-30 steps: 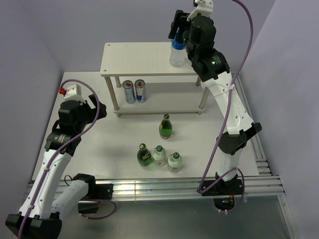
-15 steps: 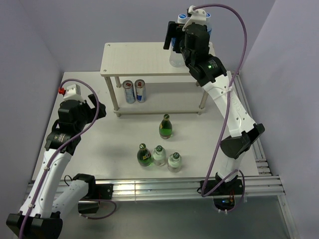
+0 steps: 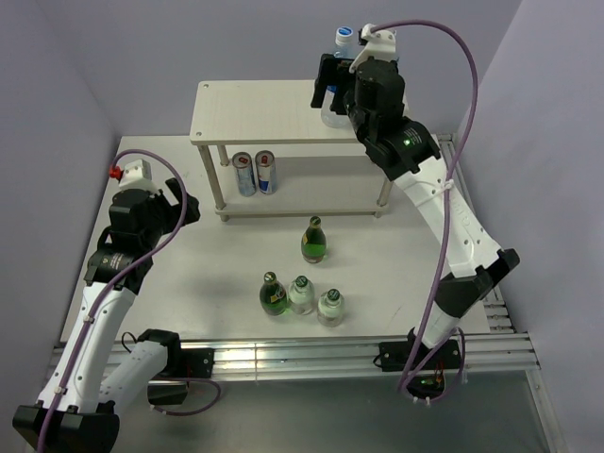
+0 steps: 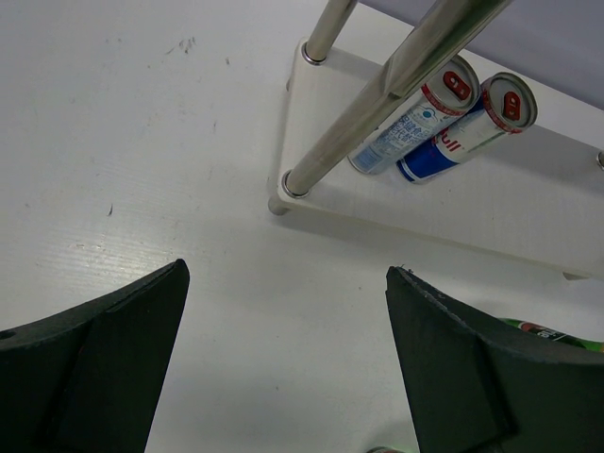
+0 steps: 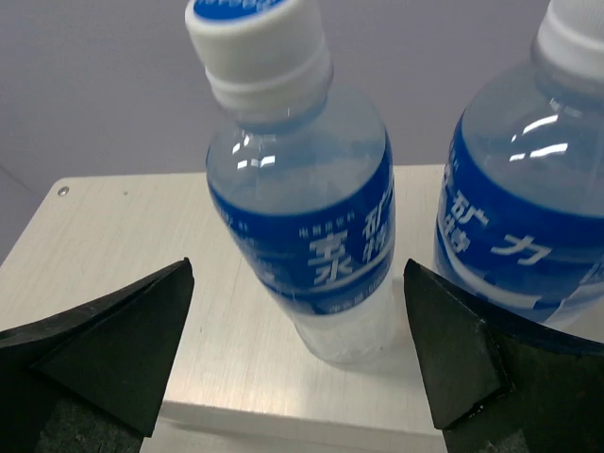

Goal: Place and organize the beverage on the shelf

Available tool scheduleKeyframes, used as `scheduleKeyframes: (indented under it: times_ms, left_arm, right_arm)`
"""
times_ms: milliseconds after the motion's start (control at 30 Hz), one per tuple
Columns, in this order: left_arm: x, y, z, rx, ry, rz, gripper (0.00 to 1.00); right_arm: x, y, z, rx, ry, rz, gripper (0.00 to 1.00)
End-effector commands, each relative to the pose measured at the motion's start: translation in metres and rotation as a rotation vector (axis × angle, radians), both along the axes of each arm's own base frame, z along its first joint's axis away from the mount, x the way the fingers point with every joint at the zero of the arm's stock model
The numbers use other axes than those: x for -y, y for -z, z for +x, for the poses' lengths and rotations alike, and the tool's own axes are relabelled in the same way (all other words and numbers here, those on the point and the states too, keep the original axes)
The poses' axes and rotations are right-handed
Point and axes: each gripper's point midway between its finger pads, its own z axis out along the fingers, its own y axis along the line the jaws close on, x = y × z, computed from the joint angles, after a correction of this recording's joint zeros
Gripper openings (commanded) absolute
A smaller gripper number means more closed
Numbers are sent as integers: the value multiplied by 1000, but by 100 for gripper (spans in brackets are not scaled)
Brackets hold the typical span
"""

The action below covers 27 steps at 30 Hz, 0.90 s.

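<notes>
White tabletop (image 3: 226, 269) fills mid-frame; a few dark scuffs (image 4: 181, 45) show upper left in left wrist view. Alu rail frame (image 3: 311, 351) runs along tabletop's bottom edge, w/ more rails up the rt side. Lilac walls (image 3: 113, 47) across top + both sides. Grey floor (image 3: 311, 415) at very bottom.

The right claw (image 5: 297, 311) has opened, releasing the water bottle (image 5: 302, 208).
</notes>
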Motion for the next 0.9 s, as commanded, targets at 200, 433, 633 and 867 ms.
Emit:
scheduleKeyframes:
  times_ms: [200,433,633,867]
  left_arm:
    - [18,-19,1,77,123,-11,93]
    - [62,-19,-11,72,286,-17,93]
    - [98,-14,-50,28,217,59,93]
    - [120,-2,-104,30,200,9,91]
  right_arm:
    - [16,0,-66,1,9,75,99]
    - [9,69,-169,-43,-139,129,99]
    - [20,173,-212,-208,-190,107,99]
    - [44,221,-232,-258,-173,80,99]
